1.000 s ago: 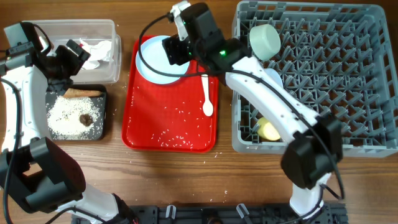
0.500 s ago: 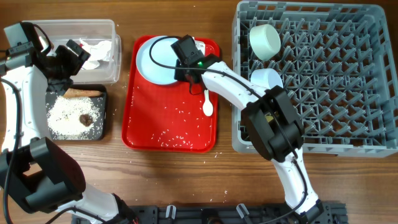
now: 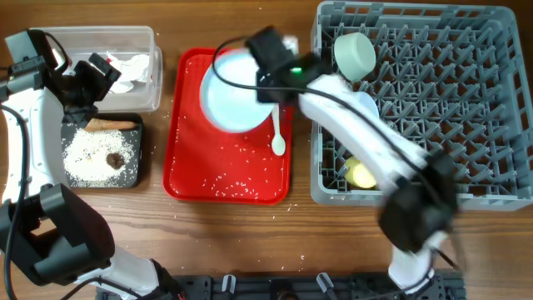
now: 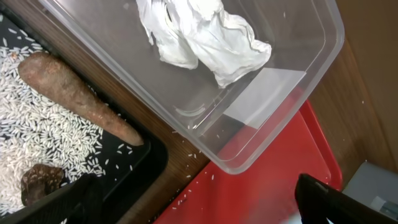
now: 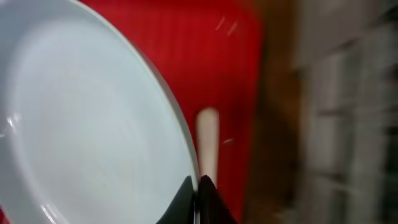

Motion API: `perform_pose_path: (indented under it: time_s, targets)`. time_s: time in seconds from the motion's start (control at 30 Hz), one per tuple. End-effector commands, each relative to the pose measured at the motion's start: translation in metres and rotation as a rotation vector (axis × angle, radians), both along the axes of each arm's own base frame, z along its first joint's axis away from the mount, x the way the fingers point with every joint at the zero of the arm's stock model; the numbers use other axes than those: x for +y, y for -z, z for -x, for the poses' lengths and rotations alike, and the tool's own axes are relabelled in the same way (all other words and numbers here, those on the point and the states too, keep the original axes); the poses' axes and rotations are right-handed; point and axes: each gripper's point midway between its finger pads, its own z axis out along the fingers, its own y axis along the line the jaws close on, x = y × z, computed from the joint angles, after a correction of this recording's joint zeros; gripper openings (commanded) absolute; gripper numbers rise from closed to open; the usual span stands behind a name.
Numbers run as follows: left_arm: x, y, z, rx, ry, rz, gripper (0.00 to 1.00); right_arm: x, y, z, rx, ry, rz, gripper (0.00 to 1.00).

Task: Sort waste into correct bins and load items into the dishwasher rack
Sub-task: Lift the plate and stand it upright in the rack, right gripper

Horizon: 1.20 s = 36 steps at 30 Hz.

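My right gripper (image 3: pixel 270 81) (image 5: pixel 198 186) is shut on the right rim of the pale blue plate (image 3: pixel 235 96) (image 5: pixel 81 118), which is tilted above the red tray (image 3: pixel 225 179). The white spoon (image 3: pixel 277 133) (image 5: pixel 208 143) lies on the tray beside the plate. My left gripper (image 3: pixel 96 71) (image 4: pixel 205 205) hangs open and empty over the edge of the clear tub (image 3: pixel 108 37) (image 4: pixel 298 74), which holds the napkin (image 4: pixel 199 37). The black tray (image 3: pixel 137 175) holds the carrot-like stick (image 4: pixel 74 96), rice (image 4: pixel 37 143) and a brown lump (image 4: pixel 40 183).
The grey dishwasher rack (image 3: pixel 450 125) stands at the right with a bowl (image 3: pixel 356 54) on its side, a second bowl (image 3: pixel 362 102) partly behind my arm, and the yellow cup (image 3: pixel 360 175). Loose rice grains (image 3: pixel 229 179) dot the red tray.
My right gripper came down to the plate's rim and shut on it. The plate has since lifted and shifted right and nearer. The left arm has not moved.
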Motion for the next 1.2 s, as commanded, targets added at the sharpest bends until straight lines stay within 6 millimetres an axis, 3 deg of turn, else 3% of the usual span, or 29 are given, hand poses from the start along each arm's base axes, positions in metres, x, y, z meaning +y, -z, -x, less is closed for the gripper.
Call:
perform_pose_path:
  time_s: [0.0, 0.1, 0.17, 0.23, 0.33, 0.4, 0.43, 0.5, 0.63, 0.7, 0.83, 0.87, 0.9, 0.93, 0.97, 1.07, 1.17]
  targets:
    - [0.003, -0.006, -0.002, -0.016, -0.011, 0.001, 1.00, -0.089, -0.135, 0.003, -0.373, 0.181, 0.261, 0.04]
    - [0.003, -0.006, -0.002, -0.016, -0.012, 0.002, 1.00, -0.167, -0.210, 0.043, -0.542, 0.403, 0.517, 0.04]
    - [0.003, -0.006, -0.002, -0.016, -0.012, 0.002, 1.00, -0.214, -0.239, 0.069, -0.565, 0.508, 0.760, 0.04]
    - [0.003, -0.006, -0.002, -0.016, -0.012, 0.002, 1.00, -0.238, -0.235, 0.071, -0.481, 0.496, 0.889, 0.04]
    - [0.003, -0.006, -0.002, -0.016, -0.011, 0.001, 1.00, -0.292, -0.221, 0.069, -0.359, 0.582, 0.977, 0.04]
    - [0.003, -0.006, -0.002, -0.016, -0.011, 0.001, 1.00, -0.316, -0.207, 0.057, -0.297, 0.582, 0.921, 0.04]
    - [0.003, -0.006, -0.002, -0.016, -0.011, 0.001, 1.00, -0.325, -0.190, 0.039, -0.249, 0.515, 0.850, 0.04]
    - [0.003, -0.006, -0.002, -0.016, -0.012, 0.002, 1.00, -0.338, -0.169, 0.019, -0.196, 0.462, 0.871, 0.04]
    - [0.003, -0.006, -0.002, -0.016, -0.011, 0.001, 1.00, -0.339, -0.124, -0.031, -0.091, 0.285, 1.004, 0.04]
    - [0.003, -0.006, -0.002, -0.016, -0.012, 0.002, 1.00, -0.328, -0.092, -0.054, -0.039, 0.138, 1.012, 0.04]
    - [0.003, -0.006, -0.002, -0.016, -0.012, 0.002, 1.00, -0.316, -0.037, -0.078, 0.046, -0.033, 1.003, 0.04]
    - [0.003, -0.006, -0.002, -0.016, -0.011, 0.001, 1.00, -0.311, -0.029, -0.081, 0.030, -0.026, 0.950, 0.17]
    - [0.003, -0.006, -0.002, -0.016, -0.012, 0.002, 1.00, -0.310, -0.028, -0.081, -0.006, 0.059, 0.893, 0.46]
    - [0.003, -0.006, -0.002, -0.016, -0.012, 0.002, 1.00, -0.307, -0.036, -0.079, -0.071, 0.171, 0.791, 0.93]
    - [0.003, -0.006, -0.002, -0.016, -0.011, 0.001, 1.00, -0.299, -0.040, -0.077, -0.091, 0.161, 0.721, 1.00]
    - [0.003, -0.006, -0.002, -0.016, -0.012, 0.002, 1.00, -0.269, -0.071, -0.054, -0.147, 0.125, 0.469, 1.00]
    - [0.003, -0.006, -0.002, -0.016, -0.011, 0.001, 1.00, -0.207, -0.115, -0.018, -0.211, 0.016, 0.053, 1.00]
